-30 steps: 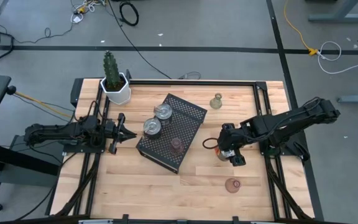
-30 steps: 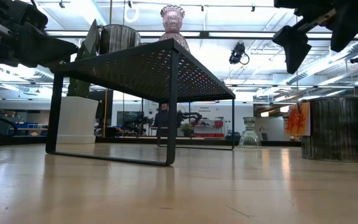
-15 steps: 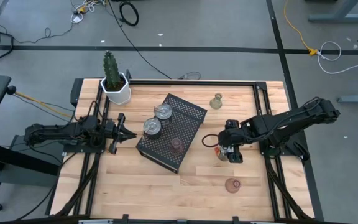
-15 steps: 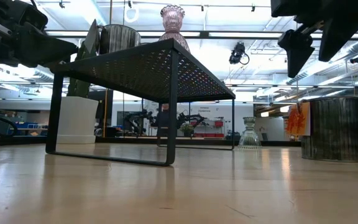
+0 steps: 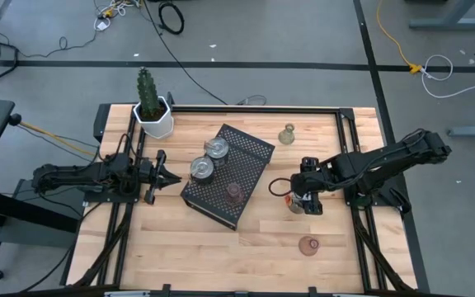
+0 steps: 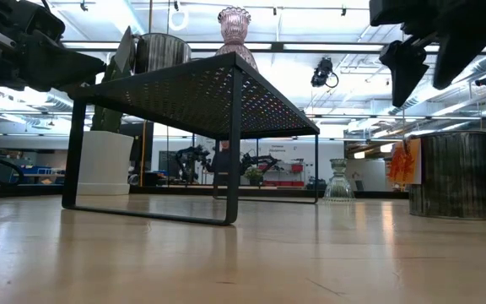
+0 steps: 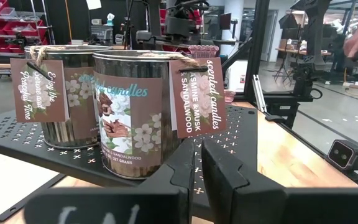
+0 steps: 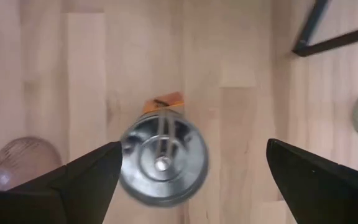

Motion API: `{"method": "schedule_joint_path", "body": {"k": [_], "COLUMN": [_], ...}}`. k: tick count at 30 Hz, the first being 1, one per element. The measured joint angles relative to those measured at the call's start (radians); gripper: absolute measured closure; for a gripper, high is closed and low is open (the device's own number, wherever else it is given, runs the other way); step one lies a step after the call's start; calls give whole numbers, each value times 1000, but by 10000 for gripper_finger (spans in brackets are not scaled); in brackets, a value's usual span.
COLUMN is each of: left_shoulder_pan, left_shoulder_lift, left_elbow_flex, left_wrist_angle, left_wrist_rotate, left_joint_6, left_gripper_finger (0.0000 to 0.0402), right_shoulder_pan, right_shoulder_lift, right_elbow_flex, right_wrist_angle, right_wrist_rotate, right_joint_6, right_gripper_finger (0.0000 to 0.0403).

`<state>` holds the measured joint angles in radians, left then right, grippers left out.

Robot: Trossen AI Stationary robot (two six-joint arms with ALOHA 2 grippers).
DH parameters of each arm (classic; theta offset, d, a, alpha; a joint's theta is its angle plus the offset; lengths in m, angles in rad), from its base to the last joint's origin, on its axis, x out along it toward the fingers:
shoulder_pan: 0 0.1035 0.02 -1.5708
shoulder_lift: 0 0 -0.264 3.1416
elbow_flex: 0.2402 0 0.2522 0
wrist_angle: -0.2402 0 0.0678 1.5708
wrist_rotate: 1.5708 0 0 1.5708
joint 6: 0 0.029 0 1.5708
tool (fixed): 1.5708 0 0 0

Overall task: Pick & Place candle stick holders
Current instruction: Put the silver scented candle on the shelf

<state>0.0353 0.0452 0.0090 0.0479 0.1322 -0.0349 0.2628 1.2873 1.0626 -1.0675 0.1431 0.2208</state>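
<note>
A silver holder [image 8: 163,163] with an orange tag [image 8: 166,101] stands on its base on the wood right of the black tray [image 5: 252,153]. My right gripper [image 8: 191,171] hangs open above it, pointing steeply down, one finger on either side and well clear of it [image 6: 456,175]. Two more silver holders [image 5: 215,148] [image 5: 201,169] and a pink glass one [image 5: 234,193] stand on the tray. A pale glass holder [image 5: 287,134] stands at the far side and another pink one [image 5: 308,245] near the front. My left gripper [image 5: 167,175] rests shut, level, left of the tray.
The tray stands on thin legs [image 6: 234,148] raised above the table. A white pot with a cactus [image 5: 152,111] sits at the far left corner. Bare wood lies in front of the tray and around the near pink holder.
My right gripper has rolled at the wrist and tipped a little above the silver holder on the table. It has stayed in place and stayed open.
</note>
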Motion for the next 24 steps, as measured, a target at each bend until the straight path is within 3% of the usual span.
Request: {"method": "schedule_joint_path", "body": {"k": [7, 17, 24], "left_shoulder_pan": [0, 0, 0], "left_shoulder_lift": [0, 0, 0], "left_elbow_flex": [0, 0, 0], "left_wrist_angle": [0, 0, 0], "left_wrist_rotate": [0, 0, 0], "left_joint_6": [0, 0, 0], "left_gripper_finger": [367, 367, 367], "right_shoulder_pan": [23, 30, 30], "right_shoulder_lift": [0, 0, 0], "right_elbow_flex": [0, 0, 0], "right_wrist_angle": [25, 12, 8], "right_wrist_rotate": [-20, 6, 14], "right_joint_6": [-62, 127, 172], "right_gripper_finger": [4, 4, 4]}}
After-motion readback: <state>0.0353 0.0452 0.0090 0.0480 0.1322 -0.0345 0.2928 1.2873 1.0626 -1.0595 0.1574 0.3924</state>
